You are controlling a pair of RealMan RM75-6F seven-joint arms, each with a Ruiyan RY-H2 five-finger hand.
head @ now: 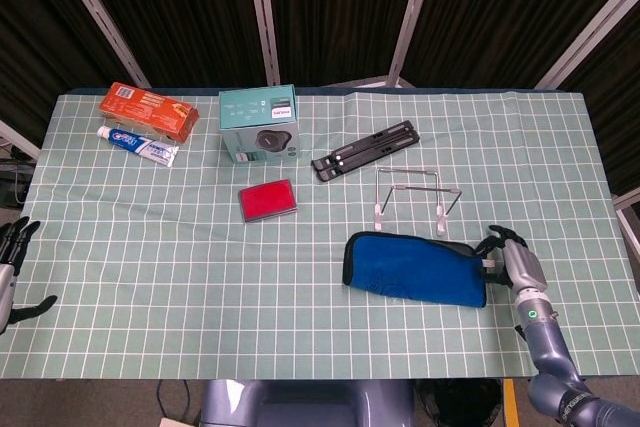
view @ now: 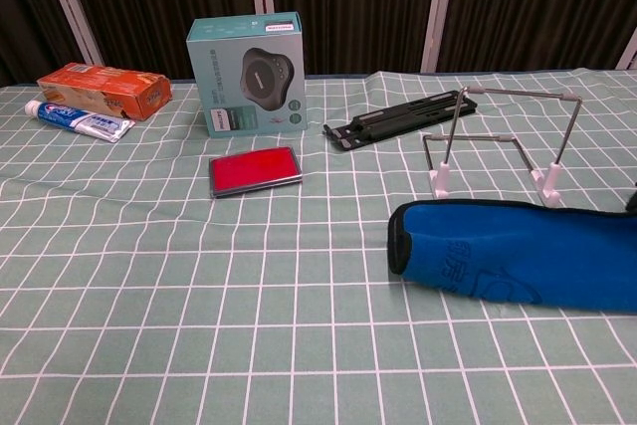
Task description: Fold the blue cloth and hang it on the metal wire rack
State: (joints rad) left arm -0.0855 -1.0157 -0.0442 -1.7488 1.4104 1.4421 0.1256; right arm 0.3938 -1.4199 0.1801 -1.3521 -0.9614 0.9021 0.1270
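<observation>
1. Your blue cloth [view: 518, 256]: soft matt fabric, black-edged.
2. Your rack [view: 503, 141]: thin bare metal wire, pale plastic feet.
3. Tablecloth [head: 150, 247]: matt, creased, checked fabric.
4. Teal box [view: 247, 75]: smooth printed cardboard.

Right hand [head: 518, 264], lower right of head view: silver-grey metal back, black fingers [head: 497, 235]; blue-grey forearm with small green dot. Left hand [head: 10, 265], left edge: black fingers.

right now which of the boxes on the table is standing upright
The teal box, behind the flat red case. It stands on its edge with the printed front facing forward, while the orange box at the far left lies flat on its long side.
</observation>
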